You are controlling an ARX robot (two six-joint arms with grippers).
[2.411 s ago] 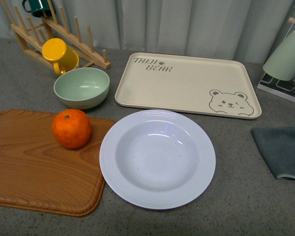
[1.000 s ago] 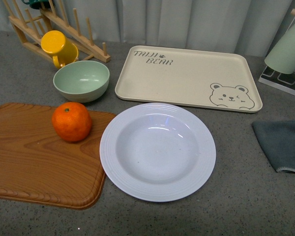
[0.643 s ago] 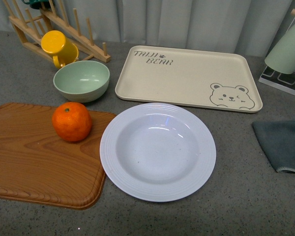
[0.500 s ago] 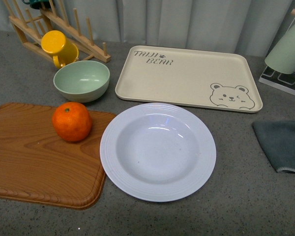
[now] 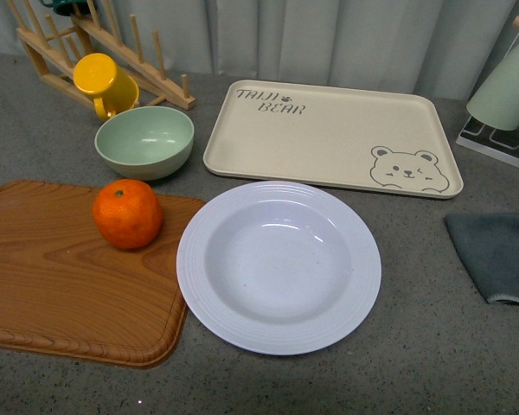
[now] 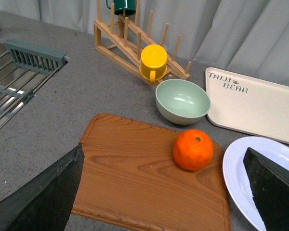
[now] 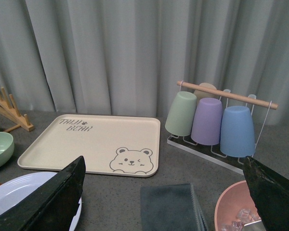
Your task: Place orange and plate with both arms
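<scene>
The orange (image 5: 127,213) sits on the wooden cutting board (image 5: 52,285) at the left, close to its right edge. The white deep plate (image 5: 191,268) lies on the counter just right of the board, empty. Neither arm shows in the front view. In the left wrist view my left gripper (image 6: 163,151) is open and empty above the board, with the orange (image 6: 193,149) between and beyond its fingers and the plate's rim (image 6: 233,168) by one finger. My right gripper (image 7: 164,163) is open and empty, with the plate's edge (image 7: 9,190) beside one finger.
A pale green bowl (image 5: 144,143), a yellow mug (image 5: 104,82) and a wooden rack (image 5: 147,65) stand at the back left. The beige bear tray (image 5: 329,138) lies behind the plate. A grey cloth (image 5: 497,255), a cup rack (image 7: 209,120) and a pink bowl (image 7: 236,211) are at the right.
The front view shifted slightly at the start. Since then the orange, the plate and everything else have stayed still.
</scene>
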